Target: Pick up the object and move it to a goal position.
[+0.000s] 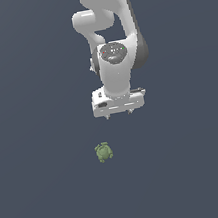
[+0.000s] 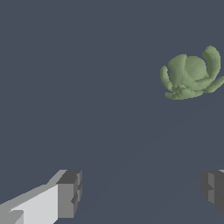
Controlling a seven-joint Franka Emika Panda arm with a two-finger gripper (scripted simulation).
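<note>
The object is a small olive-green lumpy turtle-like figure [image 1: 104, 152] lying on the dark grey floor. It also shows in the wrist view [image 2: 191, 73], rounded with little stubs. My gripper [image 1: 120, 113] hangs on the white arm above the floor, beyond the figure and a little toward the exterior view's right, apart from it. In the wrist view the gripper [image 2: 142, 192] is open and empty, its two grey fingertips [image 2: 70, 192] spread wide with bare floor between them. The figure lies outside the gap, off to one side.
The white arm [image 1: 110, 34] comes down from the top of the exterior view. The plain dark grey floor [image 1: 44, 193] spreads all around. No goal marker shows.
</note>
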